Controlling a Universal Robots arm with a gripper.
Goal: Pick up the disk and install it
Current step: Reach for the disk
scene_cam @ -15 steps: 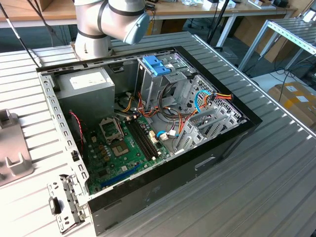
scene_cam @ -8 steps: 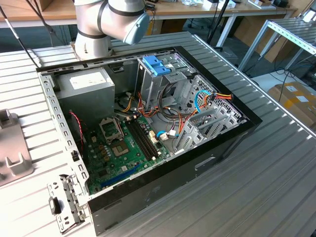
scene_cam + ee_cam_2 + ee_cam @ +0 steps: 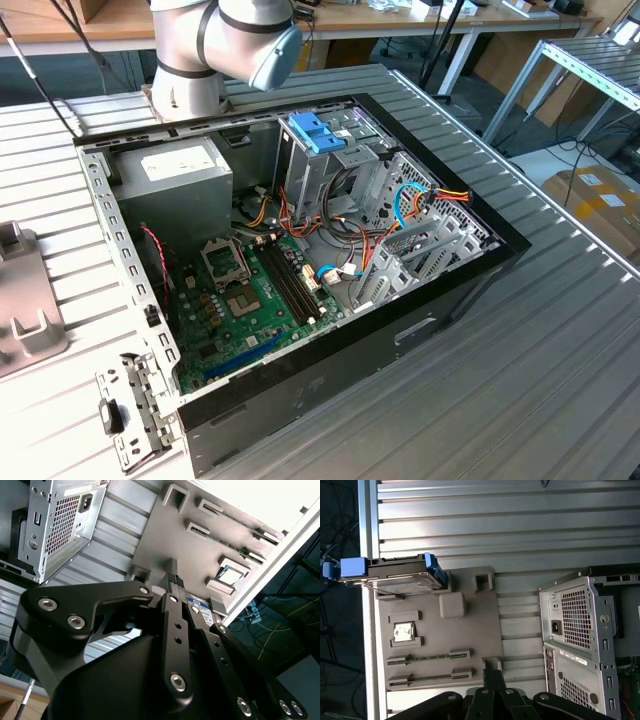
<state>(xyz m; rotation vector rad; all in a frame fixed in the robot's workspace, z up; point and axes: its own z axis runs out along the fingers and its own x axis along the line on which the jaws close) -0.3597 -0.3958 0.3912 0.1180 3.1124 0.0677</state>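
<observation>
In the first wrist view the disk, a silver-grey drive in a light-blue frame, rests at one end of a grey fixture plate beside the computer case. My gripper hangs above the opposite end of that plate, well apart from the disk, its fingers together with nothing between them. In the second wrist view the gripper covers most of the disk; a bit of its label peeks out behind the fingers. The open case lies on the table in the exterior view, with the blue-tabbed drive cage at its far side.
The plate also carries a processor chip and memory sticks in slots. The case's rear panel stands close to the plate. Inside the case sit the power supply, motherboard and loose cables. The table edge runs near the disk.
</observation>
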